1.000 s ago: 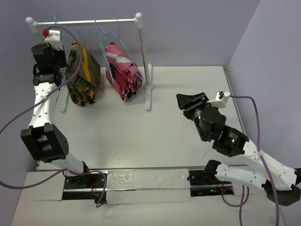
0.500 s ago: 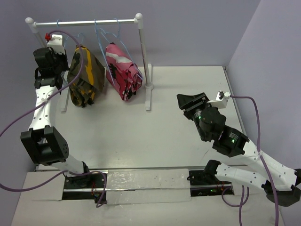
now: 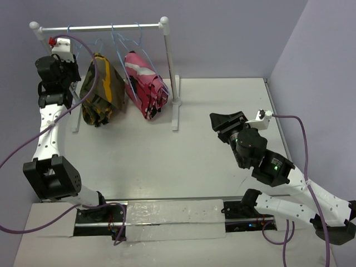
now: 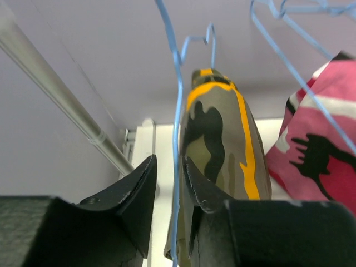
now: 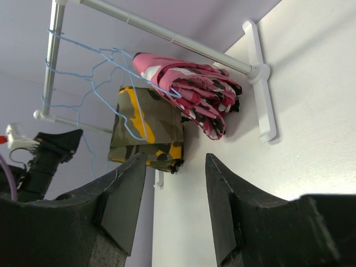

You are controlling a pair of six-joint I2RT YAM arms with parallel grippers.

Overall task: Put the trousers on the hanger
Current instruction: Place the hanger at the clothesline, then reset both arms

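The olive camouflage trousers (image 3: 100,89) hang folded over a light-blue wire hanger (image 3: 97,44) below the white rail, left of the pink garment. They also show in the left wrist view (image 4: 222,144) and the right wrist view (image 5: 147,122). My left gripper (image 3: 69,69) is high at the rail's left end, just left of the trousers. In its wrist view the gripper (image 4: 169,161) has its jaws a narrow gap apart, with a blue hanger wire (image 4: 177,111) running between them, not pinched. My right gripper (image 3: 218,125) is open and empty over the table's right side, also seen in its wrist view (image 5: 175,161).
The white rail stand (image 3: 111,25) stands at the back left, its post (image 4: 61,94) close beside my left gripper. A pink, white and black camouflage garment (image 3: 146,89) hangs right of the trousers. Spare blue hangers (image 3: 125,39) hang on the rail. The stand's foot (image 5: 261,72) rests on the table.
My left gripper has shifted a little near the rail's left end, and the trousers have swung slightly to the right. The right arm has barely moved.
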